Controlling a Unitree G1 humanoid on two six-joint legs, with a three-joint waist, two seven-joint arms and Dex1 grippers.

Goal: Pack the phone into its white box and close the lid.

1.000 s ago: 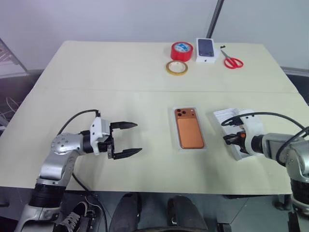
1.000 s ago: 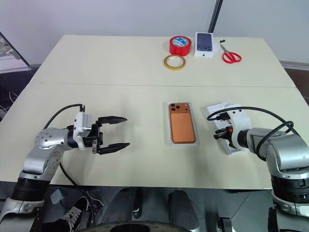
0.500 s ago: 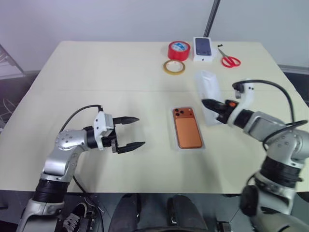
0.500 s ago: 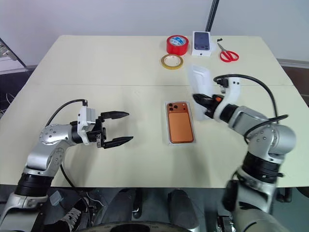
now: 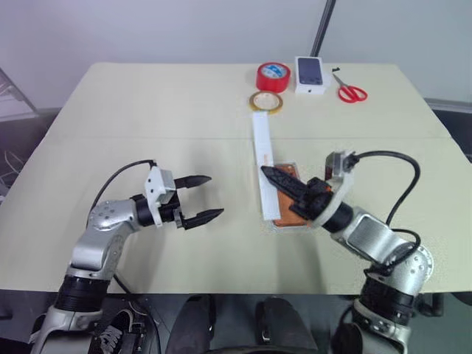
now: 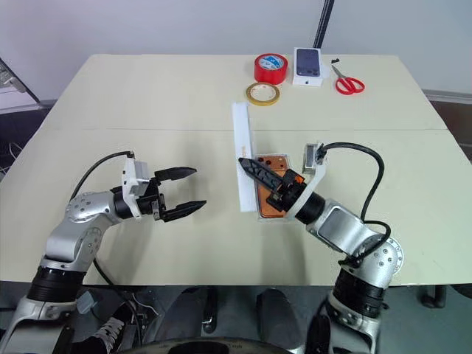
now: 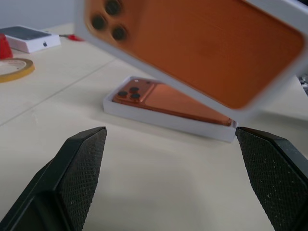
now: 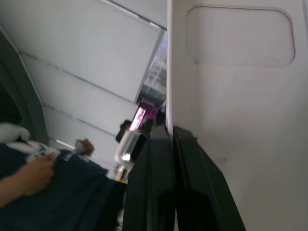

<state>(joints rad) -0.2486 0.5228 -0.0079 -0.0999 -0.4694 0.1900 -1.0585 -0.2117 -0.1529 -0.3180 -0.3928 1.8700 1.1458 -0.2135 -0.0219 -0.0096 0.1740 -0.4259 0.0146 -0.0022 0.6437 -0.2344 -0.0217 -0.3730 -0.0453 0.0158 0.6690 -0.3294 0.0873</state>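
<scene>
Lower left of the head view, the left gripper (image 5: pixel 200 198) hangs with jaws spread, empty. At centre the phone (image 5: pixel 286 199) lies camera-side up in the white box (image 5: pixel 293 226). The right gripper (image 5: pixel 274 174) is clamped on the lid (image 5: pixel 262 158), held on edge beside it. Closing is in hand; next the lid likely needs tipping flat and squaring over the base

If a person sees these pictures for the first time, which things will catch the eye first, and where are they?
First comes the lid, held on edge by the shut right claw just above the middle of the table, its orange phone print facing the left claw. Under it the phone lies camera-side up in the white box. The open left claw points at them from the robot's left, and red tape glows at the far edge.
</scene>
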